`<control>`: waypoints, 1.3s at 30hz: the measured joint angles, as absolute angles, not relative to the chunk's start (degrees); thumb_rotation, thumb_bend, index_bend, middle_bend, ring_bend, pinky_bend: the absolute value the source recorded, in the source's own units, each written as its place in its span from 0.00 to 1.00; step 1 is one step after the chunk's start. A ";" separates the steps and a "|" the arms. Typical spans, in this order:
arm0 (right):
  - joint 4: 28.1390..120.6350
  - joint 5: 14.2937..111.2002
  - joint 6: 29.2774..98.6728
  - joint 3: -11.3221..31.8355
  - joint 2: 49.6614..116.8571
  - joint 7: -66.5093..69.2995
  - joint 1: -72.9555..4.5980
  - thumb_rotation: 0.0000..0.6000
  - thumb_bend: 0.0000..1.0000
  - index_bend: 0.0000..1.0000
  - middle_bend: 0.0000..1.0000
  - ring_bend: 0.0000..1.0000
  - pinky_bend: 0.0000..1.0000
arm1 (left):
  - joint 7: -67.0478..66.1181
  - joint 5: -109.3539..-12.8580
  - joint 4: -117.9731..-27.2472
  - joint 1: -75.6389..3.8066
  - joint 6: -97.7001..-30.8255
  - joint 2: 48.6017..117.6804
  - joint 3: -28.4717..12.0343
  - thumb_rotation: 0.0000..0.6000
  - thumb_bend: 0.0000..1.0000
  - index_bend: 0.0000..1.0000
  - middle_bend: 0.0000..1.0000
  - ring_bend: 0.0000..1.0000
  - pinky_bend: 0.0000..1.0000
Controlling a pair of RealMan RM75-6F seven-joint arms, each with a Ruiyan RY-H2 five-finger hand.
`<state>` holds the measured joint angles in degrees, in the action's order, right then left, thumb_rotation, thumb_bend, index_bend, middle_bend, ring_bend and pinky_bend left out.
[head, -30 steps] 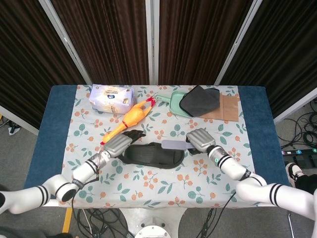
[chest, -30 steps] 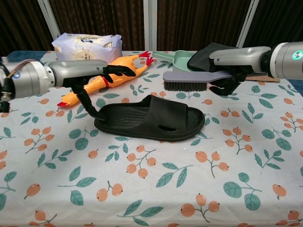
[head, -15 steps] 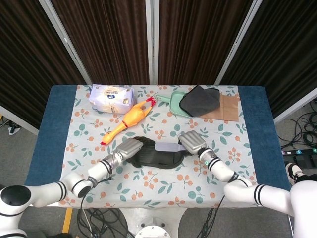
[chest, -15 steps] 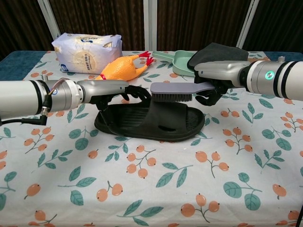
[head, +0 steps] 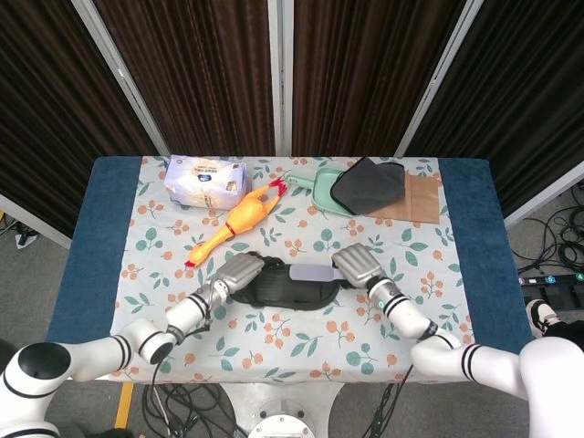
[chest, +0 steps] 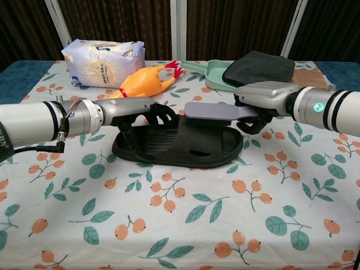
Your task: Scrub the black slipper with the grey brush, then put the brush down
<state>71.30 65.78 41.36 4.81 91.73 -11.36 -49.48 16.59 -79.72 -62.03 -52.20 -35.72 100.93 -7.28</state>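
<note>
Right hand (chest: 260, 107) clamped on brush (chest: 216, 113) handle, bristles down on slipper (chest: 177, 143) strap at mid-table. Left hand (chest: 147, 111) gripping slipper's heel end, fingers curled over its rim.

In the chest view the brush (chest: 216, 111) hides the slipper (chest: 180, 143) strap behind it, and its bristles sink out of sight against the black. The left hand (chest: 147, 110) covers the slipper's far rim; the right hand (chest: 260, 104) hides the brush handle. Both forearms run off the frame edges. Print on the tissue pack (chest: 104, 55) is too small to read
</note>
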 measured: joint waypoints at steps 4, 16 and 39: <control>71.46 66.83 43.38 4.31 90.06 -10.66 -47.82 1.00 0.48 1.00 1.00 1.00 1.00 | 16.70 -79.56 -61.49 -52.08 -36.00 101.05 -6.95 1.00 0.05 0.41 0.50 0.36 0.23; 78.56 79.31 50.33 3.09 84.60 -3.97 -45.06 1.00 0.48 1.00 1.00 1.00 1.00 | 16.68 -79.21 -61.63 -52.65 -35.89 100.81 -6.66 1.00 0.05 0.41 0.50 0.36 0.23; 67.84 77.39 52.13 2.57 90.40 -12.15 -42.47 1.00 0.48 1.00 1.00 1.00 1.00 | 16.18 -78.84 -62.32 -52.87 -36.22 100.03 -6.02 1.00 0.05 0.41 0.50 0.36 0.23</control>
